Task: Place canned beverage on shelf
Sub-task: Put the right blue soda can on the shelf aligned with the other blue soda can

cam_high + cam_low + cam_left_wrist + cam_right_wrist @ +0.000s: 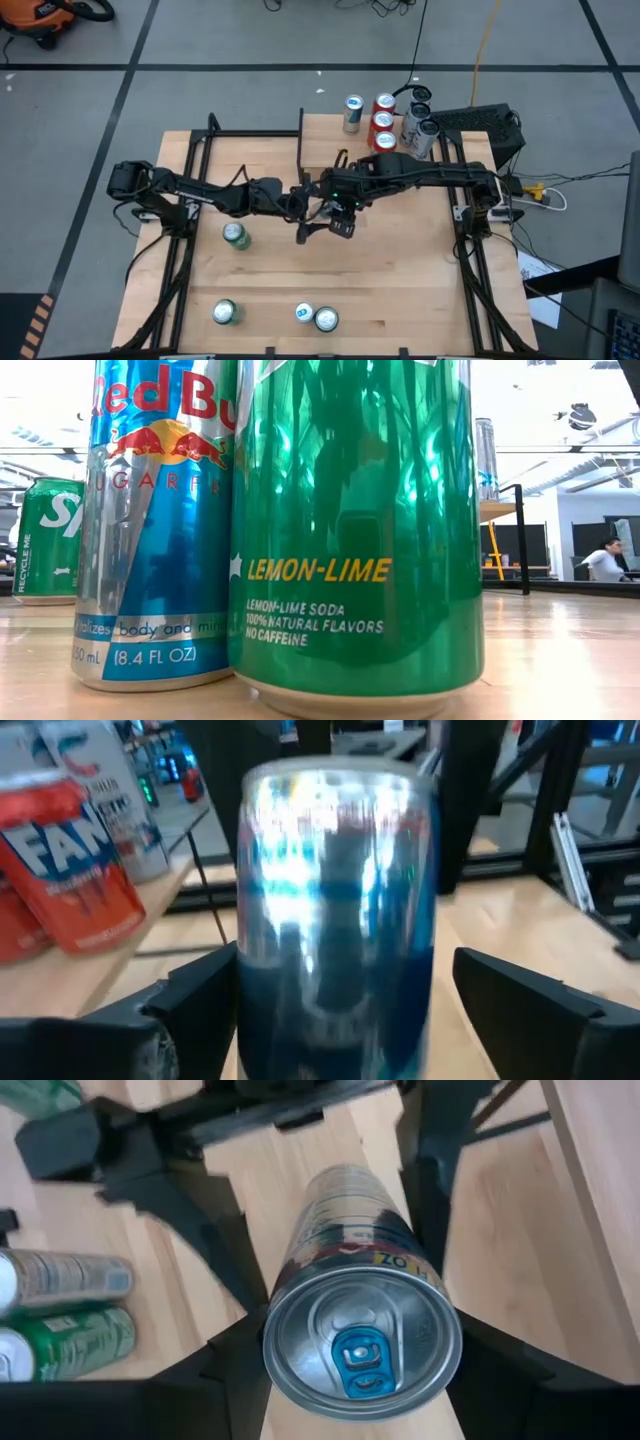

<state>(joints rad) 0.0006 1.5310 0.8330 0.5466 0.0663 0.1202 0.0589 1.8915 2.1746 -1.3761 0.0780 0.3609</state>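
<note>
Table (400,290): light wood, black frame rails along both sides.
On it, 6 o'clock edge: green can (225,313), slim blue-top can (304,313) touching another green can (326,320).
9 o'clock: one green can (235,236).
1 o'clock corner: cluster of red and silver cans (385,122).

Glossy metal can (360,1342) with brushed aluminium lid, matt black end effector fingers (215,1380), smooth light-wood tabletop (500,1270)

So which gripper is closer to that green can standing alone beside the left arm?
Left. The left gripper is mid-table, a short way from the green can. The right gripper, holding a blue-and-silver can, sits just beyond it, farther off.
</note>
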